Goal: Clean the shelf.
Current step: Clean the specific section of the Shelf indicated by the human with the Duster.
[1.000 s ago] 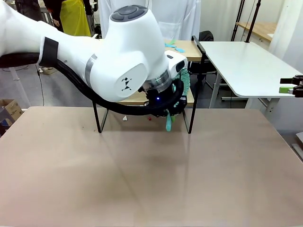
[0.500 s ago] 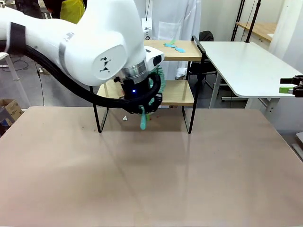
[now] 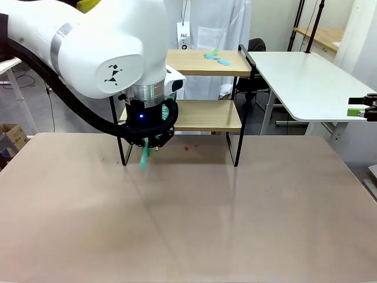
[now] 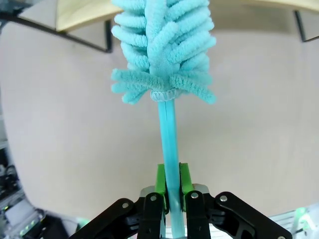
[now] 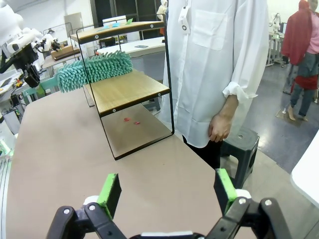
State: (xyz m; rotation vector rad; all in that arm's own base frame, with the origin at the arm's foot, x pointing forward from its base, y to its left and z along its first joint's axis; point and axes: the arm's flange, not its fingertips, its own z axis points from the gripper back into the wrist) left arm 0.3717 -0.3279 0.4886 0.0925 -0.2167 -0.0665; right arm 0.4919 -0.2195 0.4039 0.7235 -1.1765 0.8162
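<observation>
— Looking from the front first: where does the shelf point(image 3: 206, 115) stand, and how clean is it?

— At the far edge of the table point(image 3: 188, 224), in front of the person point(image 3: 206, 23). Its lower board looks bare. The top board carries a few pale blue scraps point(image 3: 215, 57), and small red bits point(image 3: 186, 148) lie on the table under the rack. The left arm point(image 3: 106, 53) hangs at the shelf's left end, with the handle of a teal duster point(image 3: 143, 158) poking out below the wrist. The right gripper point(image 3: 360, 110) sits at the far right, well apart.

— And the left wrist view?

— The left gripper point(image 4: 170, 181) is clamped tight on the duster's thin handle, with green pads point(image 4: 160, 178) on either side. The fluffy head points toward the shelf.

— The right wrist view?

— The right gripper's jaws stand wide apart with nothing between them. From here the duster head reaches over one end of the lower board; I cannot tell whether it touches. The red bits show underneath.

— So how far along?

— Partway, I'd judge. The lower board seems nearly done, while the scraps on top and the bits below are left.
</observation>
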